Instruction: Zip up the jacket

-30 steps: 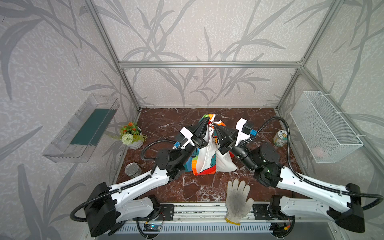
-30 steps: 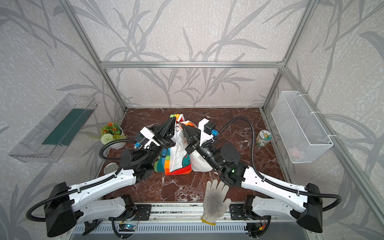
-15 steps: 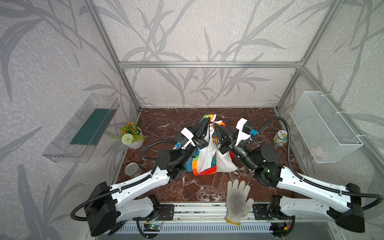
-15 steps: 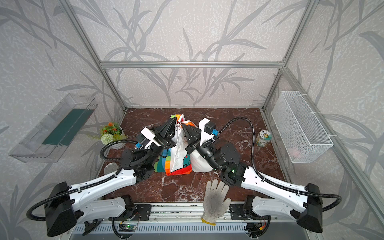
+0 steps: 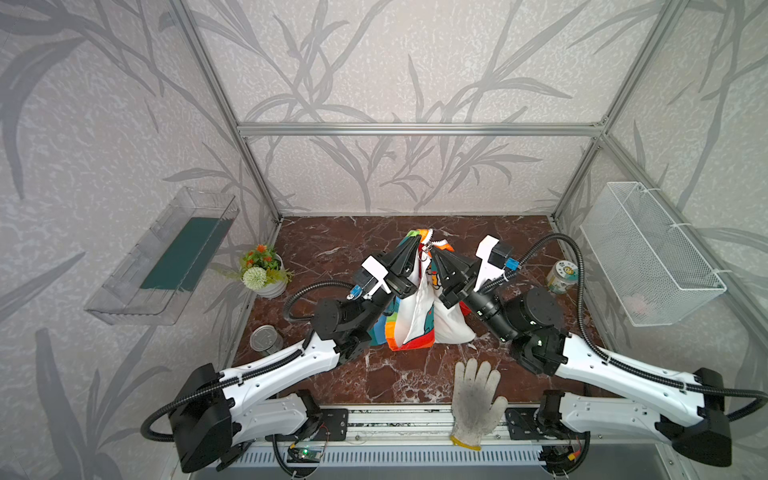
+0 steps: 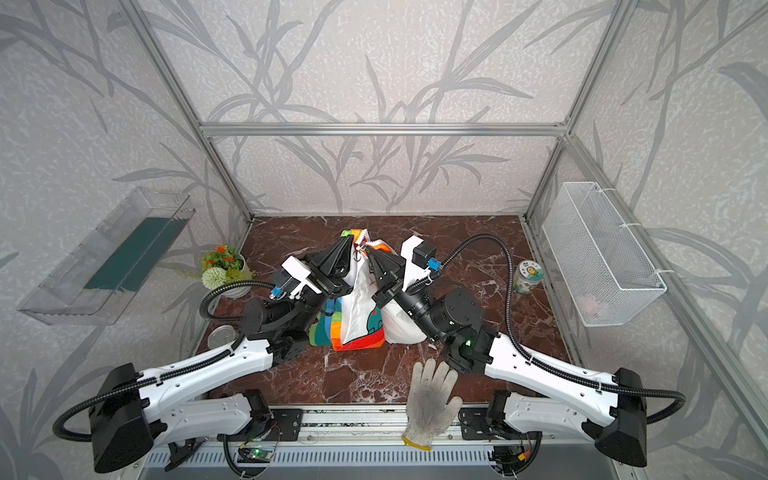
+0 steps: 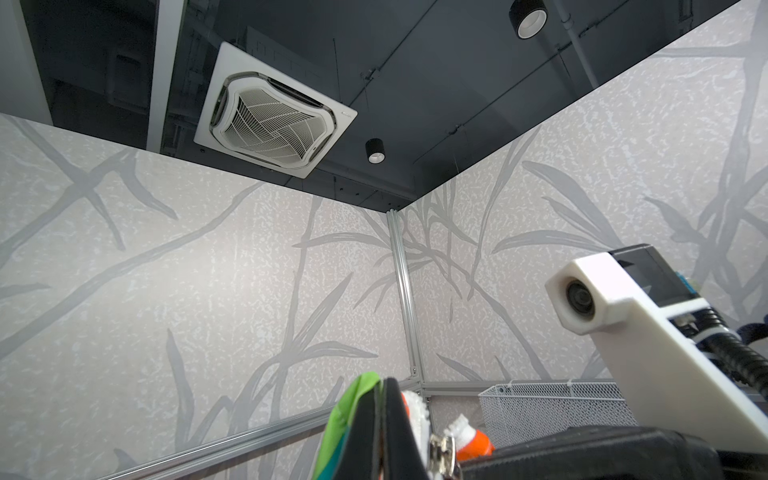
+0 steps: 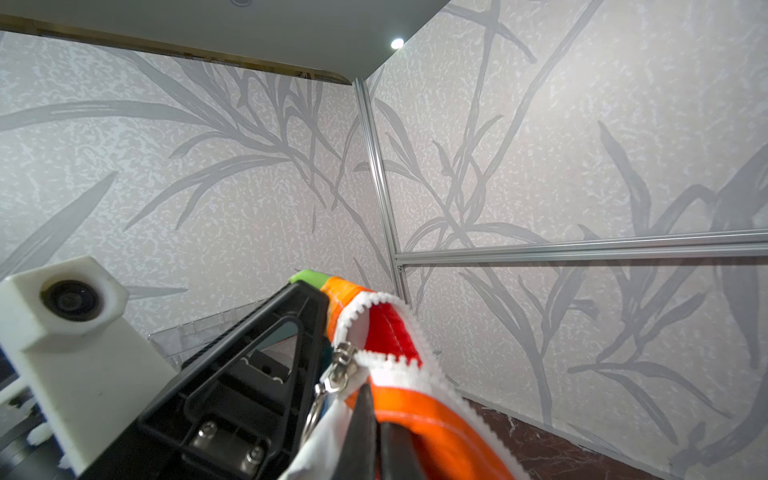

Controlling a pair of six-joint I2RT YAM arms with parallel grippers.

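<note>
Above the middle of the dark red marble table [image 5: 332, 249], enclosed by leaf-patterned walls [image 5: 415, 174], the jacket [image 5: 419, 309] is held up by the left tool [image 5: 414, 243] and the right tool [image 5: 435, 252], each clamped on its top edge, and nothing is seen changed from earlier.

A robotics laboratory test cell is shown. The workspace is enclosed by an aluminium profile frame [image 5: 415, 129] fitted with leaf-patterned wall panels [image 5: 374, 62], and a marble-patterned tabletop [image 5: 332, 245] is laid inside. A left arm [image 5: 270, 370] and a right arm [image 5: 623, 374] are mounted on a rail [image 5: 395, 419] along the near edge, where a bare circuit board [image 5: 305, 453] is left exposed. A wire basket [image 5: 648, 253] is hung on the right wall and a clear tray [image 5: 166, 257] on the left. Above the panels, a dark ceiling with a cassette air-conditioning unit [image 7: 274, 110] and spot lamps [image 7: 375, 150] is seen in the left wrist view.
</note>
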